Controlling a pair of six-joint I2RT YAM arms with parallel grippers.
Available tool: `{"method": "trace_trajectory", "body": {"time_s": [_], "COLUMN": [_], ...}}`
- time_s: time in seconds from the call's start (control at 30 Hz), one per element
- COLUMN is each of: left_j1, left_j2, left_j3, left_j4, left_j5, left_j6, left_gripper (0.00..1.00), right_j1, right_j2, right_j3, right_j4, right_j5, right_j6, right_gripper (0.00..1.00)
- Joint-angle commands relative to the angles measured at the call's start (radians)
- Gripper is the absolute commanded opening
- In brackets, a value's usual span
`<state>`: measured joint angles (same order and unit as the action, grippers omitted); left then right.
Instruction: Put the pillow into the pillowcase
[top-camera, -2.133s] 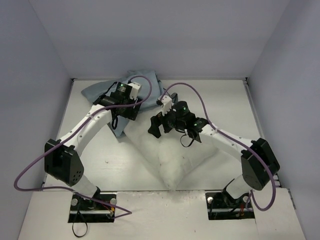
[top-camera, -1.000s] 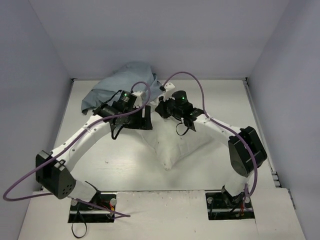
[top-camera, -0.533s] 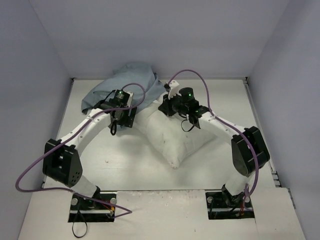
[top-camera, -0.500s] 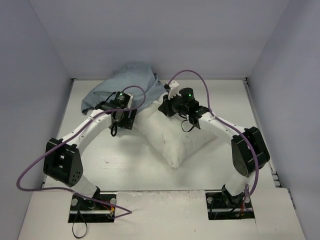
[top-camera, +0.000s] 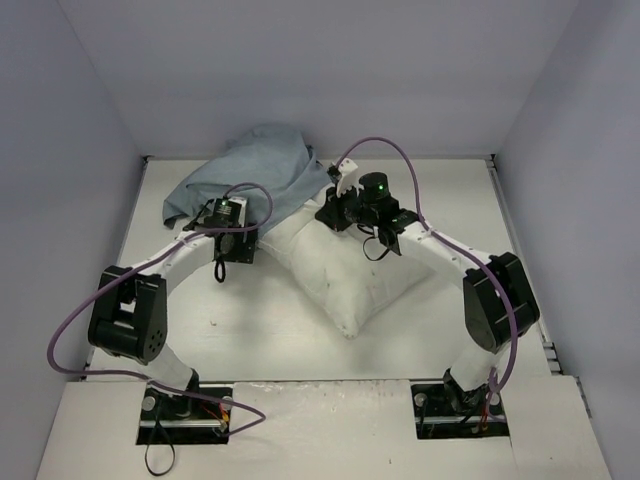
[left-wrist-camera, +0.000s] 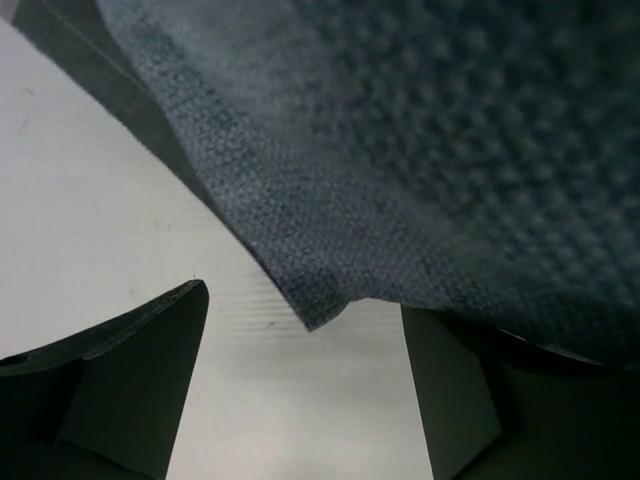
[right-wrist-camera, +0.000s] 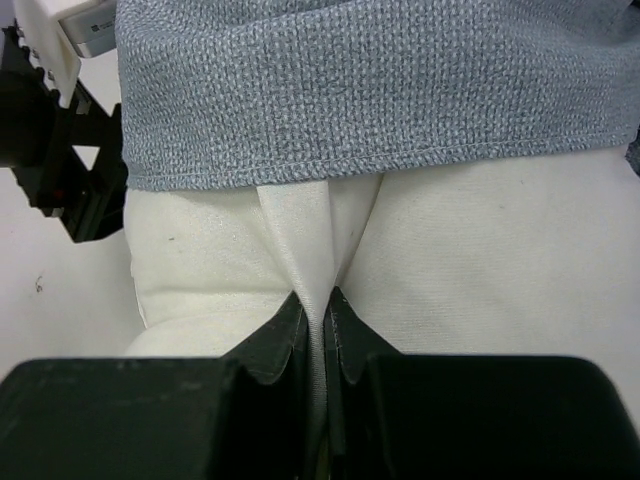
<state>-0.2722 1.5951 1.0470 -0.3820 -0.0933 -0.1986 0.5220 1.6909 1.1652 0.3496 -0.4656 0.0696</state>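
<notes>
1. Left gripper (left-wrist-camera: 300, 302): sits at about 9 o'clock on the table (top-camera: 200, 330), at the near edge of the grey fabric. Its fingers stand wide apart and grip nothing. In the left wrist view a corner of the fabric hangs in the gap, with bare table beneath. I cannot tell whether the cloth brushes the right-hand finger.
2. Pillowcase (top-camera: 250, 170): heaped at 11 o'clock against the back wall, pale blue-grey side up. Close up, the weave looks darker. No stripes show from above.
3. Contents of the pillowcase: in the right wrist view its stitched hem lies straight across the far end of the pillow (top-camera: 350, 275), covering that end. I cannot tell whether the end is inside the opening or only under a layer of cloth.
4. Pillow position: most of it lies bare on the table, running from the pillowcase at 11 o'clock through the centre. Its near corner points to 6 o'clock.
5. Right gripper (right-wrist-camera: 318, 298): at 12 o'clock, over the pillow's far end. The fingers are pressed together on a raised pleat of white pillow fabric, just short of the hem.
6. Markings: a green light (top-camera: 378, 185) glows on the right wrist. A purple cable (top-camera: 400, 170) loops over the right arm.
</notes>
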Motion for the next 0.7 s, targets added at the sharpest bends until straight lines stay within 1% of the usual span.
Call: {"method": "trace_trajectory", "body": {"time_s": [0.0,0.03,0.13,0.17,0.2,0.23,0.27,0.3,0.37,0.4,0.43,0.47,0.5,0.53,0.57,0.6,0.63,0.67], "left_j1": [0.011,0.016,0.042,0.05,0.057,0.074,0.079,0.082,0.08,0.074,0.058,-0.026,-0.104,-0.199,-0.37,-0.422,-0.436,-0.424], "left_j2": [0.002,0.012,0.06,0.066,0.069,0.063,0.057,0.052,0.036,0.004,-0.023,-0.061,-0.142,-0.17,-0.19,-0.216,-0.228,-0.239], "left_j3": [-0.007,-0.024,0.022,0.028,0.033,0.031,0.019,0.018,0.031,0.042,0.053,0.082,0.096,0.114,0.175,0.191,0.182,0.151], "left_j4": [0.212,0.235,0.212,0.201,0.206,0.215,0.242,0.25,0.244,0.242,0.221,0.215,0.216,0.212,0.175,0.143,0.175,0.23], "left_j5": [0.078,0.093,0.179,0.197,0.239,0.266,0.289,0.315,0.394,0.43,0.516,0.544,0.552,0.509,0.465,0.42,0.432,0.461], "left_j6": [0.001,0.007,0.013,0.014,0.013,0.007,-0.002,-0.01,-0.06,-0.143,-0.192,-0.234,-0.296,-0.303,-0.302,-0.314,-0.356,-0.402], "left_gripper": [0.74,0.74,0.74,0.72,0.65,0.55,0.12,0.0,0.0,0.0,0.0,0.0,0.0,0.0,0.0,0.0,0.0,0.0], "right_j1": [-0.011,-0.011,-0.011,-0.011,-0.011,-0.011,-0.011,-0.011,-0.011,-0.011,-0.01,-0.008,-0.002,0.001,0.004,0.006,0.006,0.006], "right_j2": [-0.008,-0.007,-0.002,0.0,0.004,0.007,0.007,0.009,0.012,0.013,0.015,0.016,0.023,0.027,0.03,0.041,0.046,0.049], "right_j3": [0.041,0.04,0.034,0.033,0.034,0.036,0.037,0.039,0.048,0.053,0.071,0.082,0.091,0.1,0.114,0.119,0.122,0.122], "right_j4": [0.055,0.058,0.063,0.069,0.072,0.077,0.08,0.081,0.089,0.092,0.094,0.095,0.095,0.094,0.094,0.095,0.097,0.098], "right_j5": [-0.039,-0.042,-0.051,-0.059,-0.065,-0.068,-0.071,-0.07,-0.041,-0.024,-0.001,0.019,0.065,0.094,0.12,0.161,0.182,0.195], "right_j6": [0.009,0.009,0.013,0.013,0.015,0.018,0.019,0.021,0.033,0.039,0.045,0.052,0.052,0.052,0.052,0.058,0.064,0.068], "right_gripper": [0.0,0.0,0.0,0.0,0.0,0.0,0.0,0.0,0.0,0.0,0.0,0.0,0.0,0.0,0.0,0.0,0.0,0.0]}}
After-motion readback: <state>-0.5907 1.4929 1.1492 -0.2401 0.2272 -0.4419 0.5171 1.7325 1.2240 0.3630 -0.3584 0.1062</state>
